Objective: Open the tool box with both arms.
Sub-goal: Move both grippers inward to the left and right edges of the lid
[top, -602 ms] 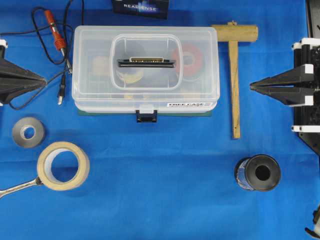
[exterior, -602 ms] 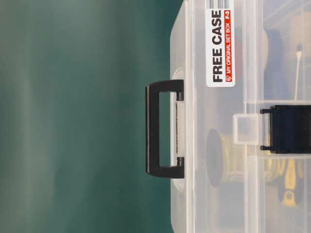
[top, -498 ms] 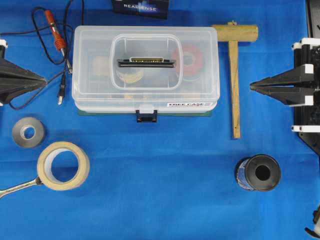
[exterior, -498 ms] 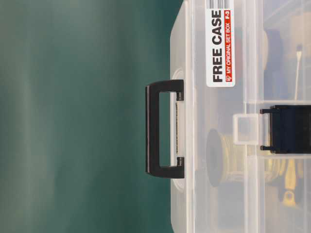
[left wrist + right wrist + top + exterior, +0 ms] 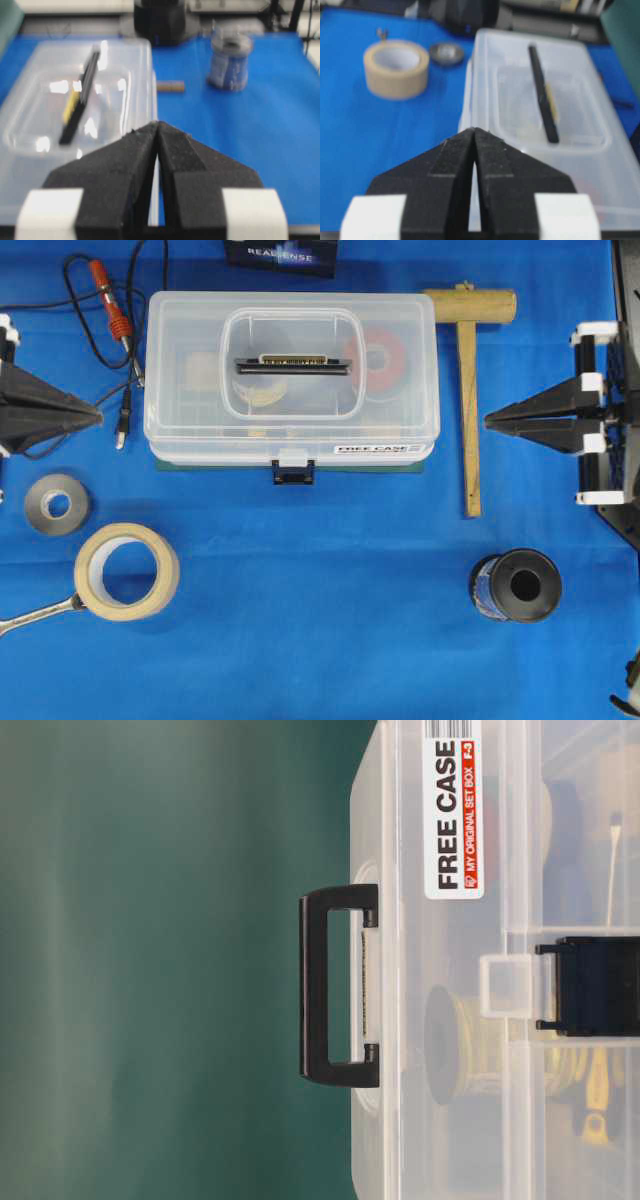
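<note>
The tool box (image 5: 290, 380) is a clear plastic case with its lid shut, a black handle (image 5: 292, 364) on top and a dark blue latch (image 5: 293, 472) at its front. It fills the right of the table-level view (image 5: 500, 960) and shows in both wrist views (image 5: 75, 115) (image 5: 545, 110). My left gripper (image 5: 98, 416) is shut and empty, left of the box and apart from it, tips meeting (image 5: 158, 123). My right gripper (image 5: 487, 421) is shut and empty, right of the box, tips meeting (image 5: 473, 130).
A wooden mallet (image 5: 468, 390) lies between the box and my right gripper. A black spool (image 5: 516, 586) stands at front right. A beige tape roll (image 5: 127, 571), a grey roll (image 5: 56, 503) and a wrench (image 5: 35, 614) lie front left. A red probe with cables (image 5: 108, 300) lies back left.
Both grippers have moved a little inward toward the box, both still shut. The box has not moved.
</note>
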